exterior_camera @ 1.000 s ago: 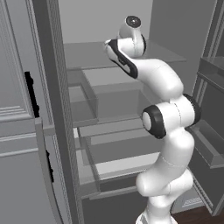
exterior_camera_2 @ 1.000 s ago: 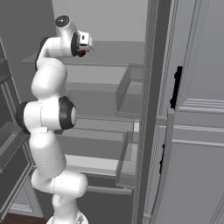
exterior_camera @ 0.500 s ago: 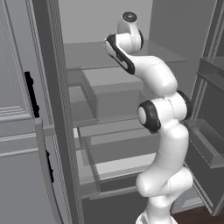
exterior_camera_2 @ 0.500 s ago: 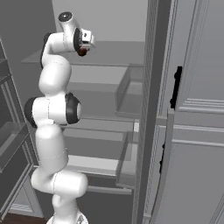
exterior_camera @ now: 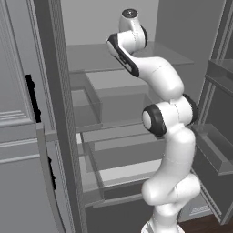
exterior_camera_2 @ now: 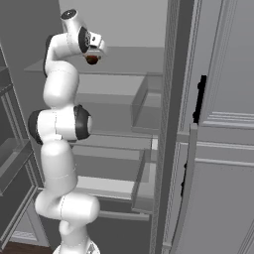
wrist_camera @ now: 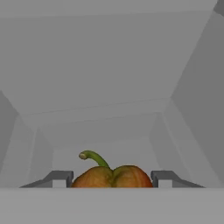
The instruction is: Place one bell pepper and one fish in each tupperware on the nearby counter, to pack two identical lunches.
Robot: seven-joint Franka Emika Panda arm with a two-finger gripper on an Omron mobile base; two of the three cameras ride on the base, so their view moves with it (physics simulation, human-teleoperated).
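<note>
- Bell pepper (wrist_camera: pixel 112 176), small, round, red-orange with curled green stem, between the two dark finger tips of the gripper (wrist_camera: pixel 112 178), jaws at both flanks, seemingly clamped on.
- Sits high inside the open grey fridge, above the upper shelf (exterior_camera_2: pixel 129 62).
- Probably gripped for carrying out to a tupperware.

Bell pepper (wrist_camera: pixel 112 176) between the fingers (wrist_camera: pixel 60 178), above fridge shelf (exterior_camera_2: pixel 129 62)
</note>
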